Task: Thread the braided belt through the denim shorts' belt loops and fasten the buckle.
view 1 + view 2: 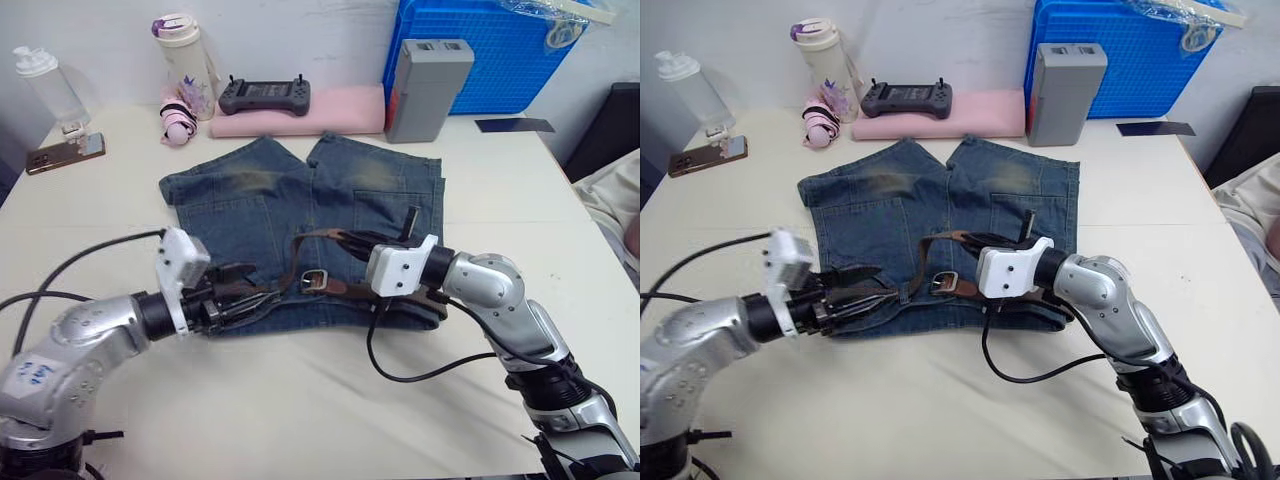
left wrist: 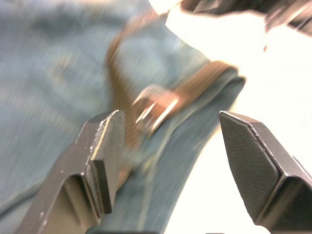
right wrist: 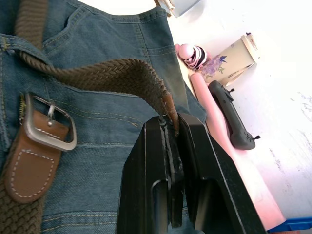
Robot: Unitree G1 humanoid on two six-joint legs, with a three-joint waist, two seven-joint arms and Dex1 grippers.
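The braided belt [image 1: 300, 262] lies across the waistband of the denim shorts [image 1: 300, 215], which are spread flat on the white table [image 1: 300, 400], legs pointing away from the robot. At the shorts' left waist corner the left gripper [image 1: 232, 293] hovers; its wrist view shows the fingers [image 2: 105, 156] spread wide, the buckle [image 2: 153, 109] between them, untouched. The head views show the buckle [image 1: 315, 280] at mid-waistband. Further right, the right gripper [image 3: 170, 146] is pressed together, pinching the belt's tip, a detail plain in its wrist view.
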